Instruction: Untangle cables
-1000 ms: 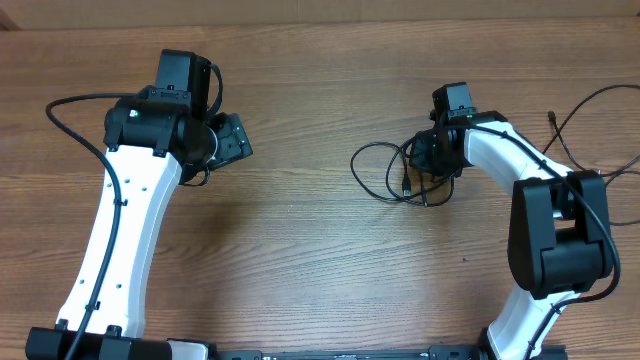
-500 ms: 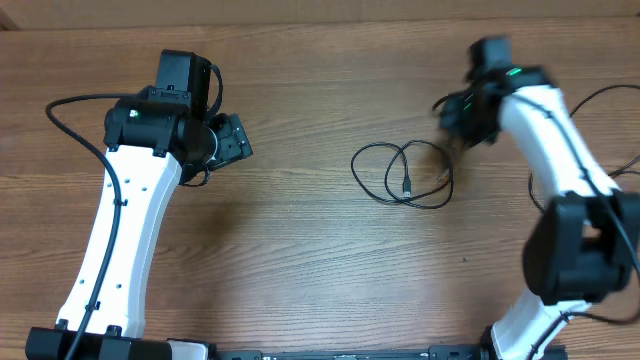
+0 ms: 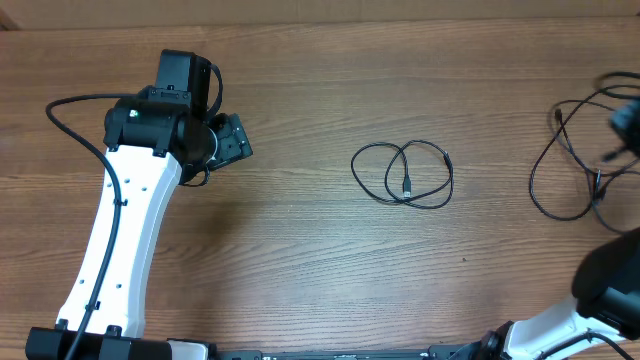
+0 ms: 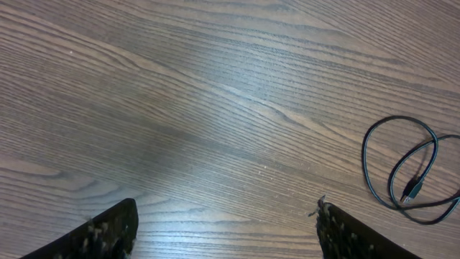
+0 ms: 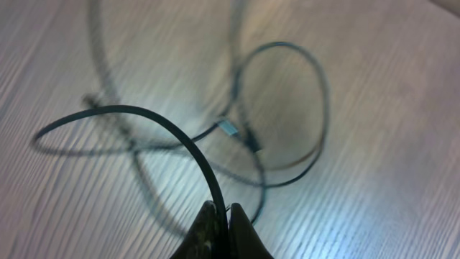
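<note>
Right jaws clamp a thin black cord (image 5: 122, 108) at the far right edge of the wood-grain counter (image 3: 300, 240), well apart from the loose looped black cord (image 3: 403, 176) with a small plug lying mid-counter; I judge the pulling-apart step nearly done, and next I should lay mine down flat, clear of that loop. Only my right wrist view shows the pinch; left jaws gape empty

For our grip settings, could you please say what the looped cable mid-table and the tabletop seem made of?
Looped cable: probably matte black plastic or rubber jacket; it lies in soft curves. Tabletop: wood or wood-look laminate, brown grain lines, faint sheen.
</note>
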Controlling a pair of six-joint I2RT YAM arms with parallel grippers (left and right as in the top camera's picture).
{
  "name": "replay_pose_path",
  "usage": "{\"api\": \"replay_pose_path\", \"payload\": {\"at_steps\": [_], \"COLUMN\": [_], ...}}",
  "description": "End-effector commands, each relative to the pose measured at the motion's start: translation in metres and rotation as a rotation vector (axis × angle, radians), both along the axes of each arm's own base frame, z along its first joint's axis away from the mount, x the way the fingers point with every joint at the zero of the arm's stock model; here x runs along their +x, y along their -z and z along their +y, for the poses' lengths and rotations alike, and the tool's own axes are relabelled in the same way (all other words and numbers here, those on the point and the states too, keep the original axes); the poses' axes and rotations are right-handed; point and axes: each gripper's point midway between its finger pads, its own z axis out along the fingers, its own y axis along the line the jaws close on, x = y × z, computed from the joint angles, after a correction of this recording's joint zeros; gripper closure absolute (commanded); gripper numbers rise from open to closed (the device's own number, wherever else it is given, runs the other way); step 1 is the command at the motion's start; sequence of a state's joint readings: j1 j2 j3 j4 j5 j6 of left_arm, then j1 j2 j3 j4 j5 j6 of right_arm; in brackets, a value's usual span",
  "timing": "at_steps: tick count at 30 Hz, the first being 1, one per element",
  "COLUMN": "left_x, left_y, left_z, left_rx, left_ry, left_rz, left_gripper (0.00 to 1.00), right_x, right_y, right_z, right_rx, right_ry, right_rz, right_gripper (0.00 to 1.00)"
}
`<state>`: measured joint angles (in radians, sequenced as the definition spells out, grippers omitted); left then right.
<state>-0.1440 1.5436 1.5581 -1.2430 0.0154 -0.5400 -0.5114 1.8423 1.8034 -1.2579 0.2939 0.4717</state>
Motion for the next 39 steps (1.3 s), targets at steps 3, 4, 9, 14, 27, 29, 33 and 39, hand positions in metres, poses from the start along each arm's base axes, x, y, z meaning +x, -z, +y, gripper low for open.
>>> {"api": "replay_pose_path", "payload": {"at_steps": [3, 4, 9, 14, 27, 29, 33, 39], "left_x": [-0.003, -0.003, -0.004, -0.004, -0.004, -0.005, -0.004, -0.005], "left_y": [-0.008, -0.007, -0.007, -0.007, -0.007, -0.007, -0.007, -0.007], "left_z": [-0.001, -0.001, -0.001, -0.001, -0.001, -0.001, -0.001, -0.001], "left_rx": [0.002, 0.002, 0.002, 0.002, 0.002, 0.002, 0.002, 0.002], "left_ry": [0.026, 0.026, 0.026, 0.026, 0.026, 0.026, 0.026, 0.027], "left_rz": [-0.023, -0.023, -0.022, -0.019, -0.018, -0.018, -0.018, -0.016], "left_gripper": [0.21, 0.22, 0.21, 0.21, 0.21, 0.21, 0.21, 0.21], "right_x": [-0.013, -0.013, -0.002, 0.015, 0.054, 0.057, 0.058, 0.065], "right_y": [0.007, 0.008, 0.008, 0.010, 0.020, 0.030, 0.057, 0.098], "right_z": [-0.019, -0.019, -0.005, 0.028, 0.191, 0.213, 0.245, 0.277], "right_rx": [0.122, 0.143, 0.214, 0.289, 0.348, 0.332, 0.307, 0.280], "right_ry": [0.118, 0.120, 0.055, -0.068, -0.807, -0.897, -0.994, -1.080], "right_rz": [-0.095, -0.108, -0.149, -0.157, -0.011, 0.014, 0.051, 0.023], "right_gripper": [0.45, 0.32, 0.16, 0.14, 0.12, 0.12, 0.12, 0.20]}}
